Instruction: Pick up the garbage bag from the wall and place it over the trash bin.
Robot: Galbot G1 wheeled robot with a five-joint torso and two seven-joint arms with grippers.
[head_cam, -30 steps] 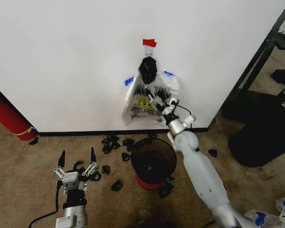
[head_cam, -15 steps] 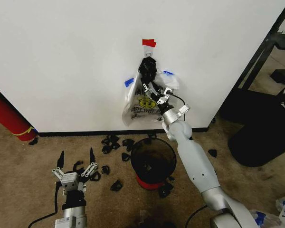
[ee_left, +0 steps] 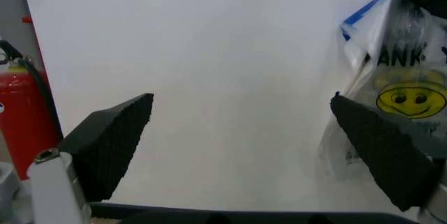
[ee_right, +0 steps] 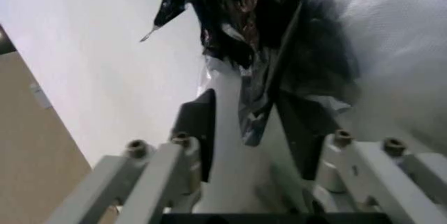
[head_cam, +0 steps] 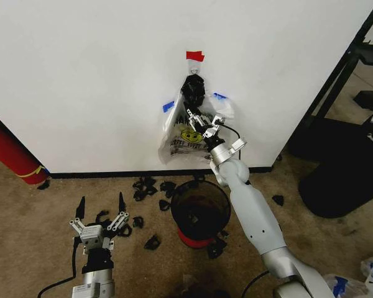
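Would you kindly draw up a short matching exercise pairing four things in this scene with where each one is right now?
Things:
1. garbage bag
2. trash bin
3. right gripper
4. left gripper

Places:
A. high over the carpet, away from the bag
B. raised at the bag on the wall
C. hanging on the wall under red tape
D. on the floor below the bag

Pairs: 1-C, 2-D, 3-B, 4-A

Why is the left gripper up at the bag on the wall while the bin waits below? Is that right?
Not quite: it's the right gripper that is up at the bag on the wall, as the head view shows. The left gripper sits high over the carpet, open. The bin does wait below the bag.
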